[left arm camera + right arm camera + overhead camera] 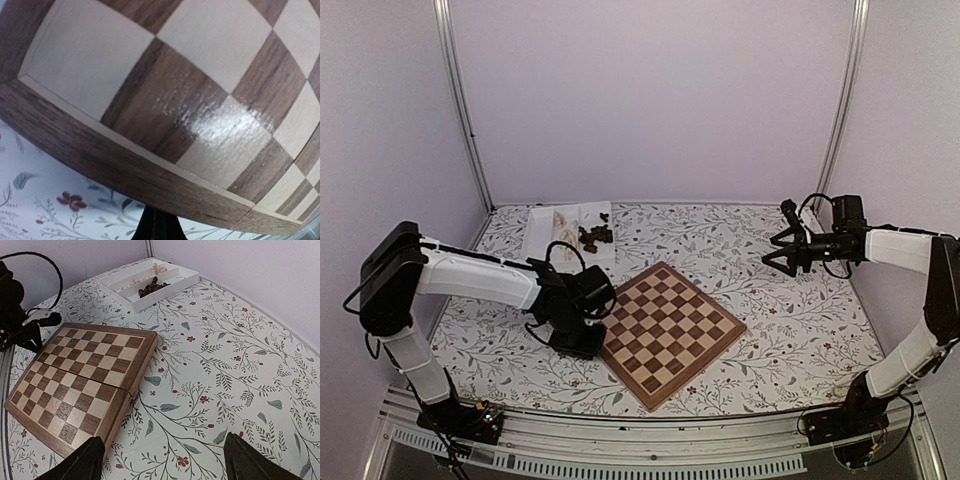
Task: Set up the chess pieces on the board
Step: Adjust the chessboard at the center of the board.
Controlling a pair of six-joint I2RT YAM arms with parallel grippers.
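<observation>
Counter (790, 330): white cloth, leaf-and-flower print. White two-compartment tray (540, 236) sits far left, near the back wall (650, 100). Metal posts in both far corners, left (463, 100) and right (842, 100). Grooved metal rail (650, 442) runs along the near edge.

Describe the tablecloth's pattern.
The tablecloth is white with grey-green leafy vines and small red flowers; right wrist view shows it best.

Soft, even light falls from overhead, so shadows on the table (770, 330) stay faint and short. The left wrist view sits so close to the board (165, 110) that its squares bow outward (fisheye stretch), with a white glare patch on the varnish. The right wrist view is sharp, its edges curving slightly.
</observation>
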